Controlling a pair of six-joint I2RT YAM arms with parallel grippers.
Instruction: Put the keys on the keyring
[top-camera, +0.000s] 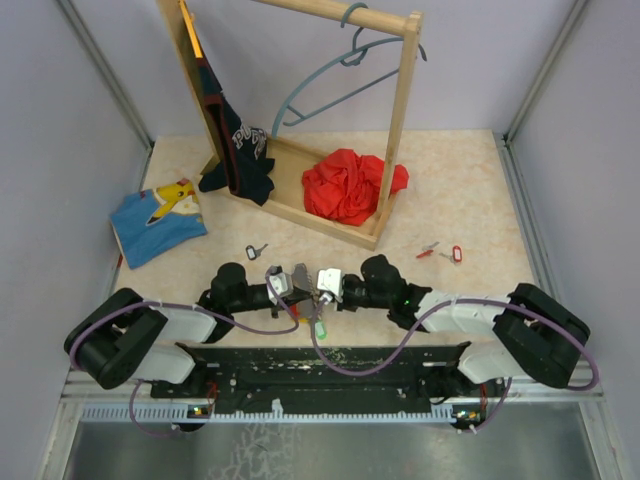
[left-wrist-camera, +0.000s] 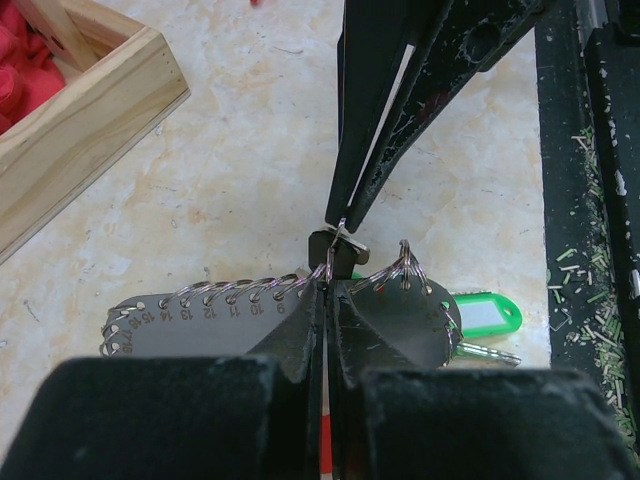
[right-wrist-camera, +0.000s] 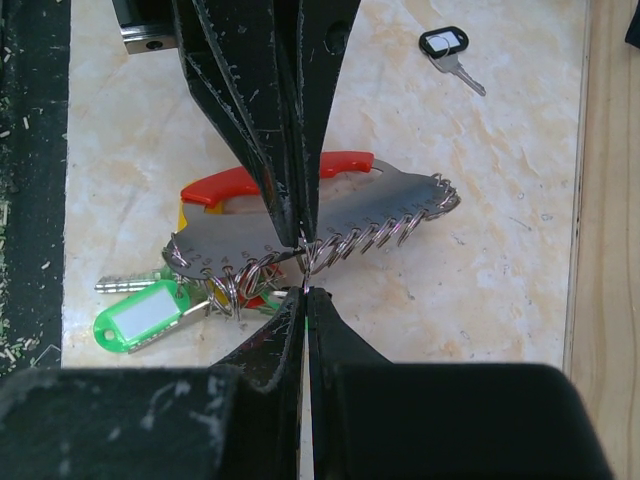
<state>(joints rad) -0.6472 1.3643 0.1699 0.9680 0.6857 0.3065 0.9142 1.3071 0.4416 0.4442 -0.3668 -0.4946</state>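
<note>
Beige marbled table (top-camera: 470, 190) carries the scene. The arms meet tip to tip: the left gripper (left-wrist-camera: 325, 292) and right gripper (right-wrist-camera: 305, 298) are each clenched on wire loops of the keyring (right-wrist-camera: 330, 205), which lies directly between and beneath their tips. Which loop each one pinches is hard to make out. The red strap (right-wrist-camera: 345, 162) is partly hidden behind the left gripper. A green-tagged key (right-wrist-camera: 140, 318) lies just beside the right gripper's tip, its blade half hidden. A black-tagged key (right-wrist-camera: 450, 48) lies well beyond.

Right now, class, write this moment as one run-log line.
left jaws: shut on keyring | right jaws: shut on keyring | green-tagged key: beside keyring | black-tagged key: loose on table | red-tagged key: loose on table
</note>
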